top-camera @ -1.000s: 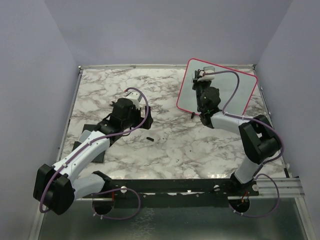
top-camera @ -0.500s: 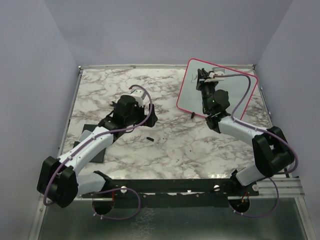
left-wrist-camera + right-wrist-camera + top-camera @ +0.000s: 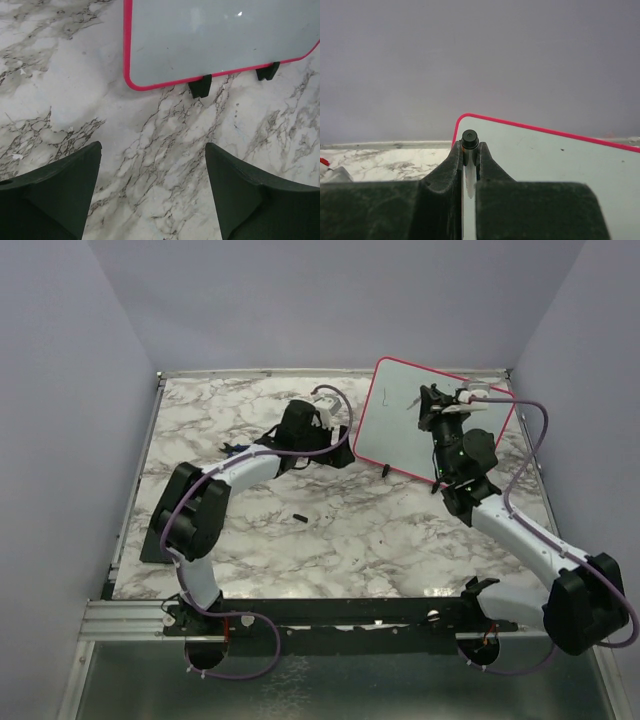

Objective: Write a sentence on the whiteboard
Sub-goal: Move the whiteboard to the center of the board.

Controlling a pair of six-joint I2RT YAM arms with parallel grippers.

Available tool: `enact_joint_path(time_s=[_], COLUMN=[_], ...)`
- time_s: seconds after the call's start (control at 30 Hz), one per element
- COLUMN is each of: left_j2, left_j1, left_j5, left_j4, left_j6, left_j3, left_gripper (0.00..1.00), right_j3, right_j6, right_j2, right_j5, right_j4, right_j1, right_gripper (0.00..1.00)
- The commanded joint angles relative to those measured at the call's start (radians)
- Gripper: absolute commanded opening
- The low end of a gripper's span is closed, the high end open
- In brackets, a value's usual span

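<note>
Black plastic on both pairs of fingers. At the left gripper (image 3: 152, 200): spread wide, gripping nothing, hanging over the white-and-grey veined marble tabletop (image 3: 60, 90), just short of a corner of the large white rectangular whiteboard with a thin red-pink frame (image 3: 220, 40) — looks straight at its two small black clips (image 3: 201, 86). At the right gripper (image 3: 470, 152): clamped tight on a slim white marker with a round black end (image 3: 469, 138), held out over the board's white face.

On the left arm: reaches far forward and to the right, elbow folded back near the base, wrist beside the board's left edge. On the right arm: elbow bent out to the right of its base, wrist above the board's far right part.

Lies flat at the table's far right, turned askew. Carries a short thin dark marker stroke (image 3: 382, 398) near its far left corner. Elsewhere on the marble: a small black stub (image 3: 298, 517) near the middle, a dark flat pad (image 3: 150, 548) at the left edge by the left arm. Around the table — plain lavender-grey walls (image 3: 300, 300).
</note>
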Motion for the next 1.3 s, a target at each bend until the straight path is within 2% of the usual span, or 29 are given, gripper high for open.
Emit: enact_joint_path(time_s=[0.0, 0.1, 0.23, 0.47, 0.77, 0.97, 1.27], left_j2=[0.041, 0.045, 0.061, 0.153, 0.268, 0.328, 0.406], left_j1=[-0.103, -0.204, -0.275, -0.400, -0.420, -0.425, -0.429], left_j5=[-0.114, -0.309, -0.435, -0.649, -0.722, -0.768, -0.778], left_j4=[0.067, 0.119, 0.285, 0.402, 0.448, 0.449, 0.446], left_j6=[0.048, -0.025, -0.174, -0.221, -0.196, -0.130, -0.113], left_j3=[0.040, 0.010, -0.095, -0.116, -0.052, 0.000, 0.072], left_gripper=[0.85, 0.83, 0.75, 0.68, 0.58, 0.56, 0.50], right_j3=[-0.011, -0.027, -0.046, -0.070, -0.071, -0.071, -0.071], right_j6=[0.051, 0.062, 0.068, 0.070, 0.059, 0.060, 0.057], right_j2=[-0.117, -0.185, -0.259, -0.355, -0.407, -0.406, -0.412], right_j5=[0.040, 0.119, 0.200, 0.280, 0.303, 0.302, 0.306], right_j4=[-0.220, -0.289, -0.340, -0.378, -0.401, -0.402, -0.396], right_j1=[-0.020, -0.022, -0.024, -0.024, -0.024, -0.024, -0.024], right_gripper=[0.01, 0.01, 0.01, 0.01, 0.01, 0.01, 0.01])
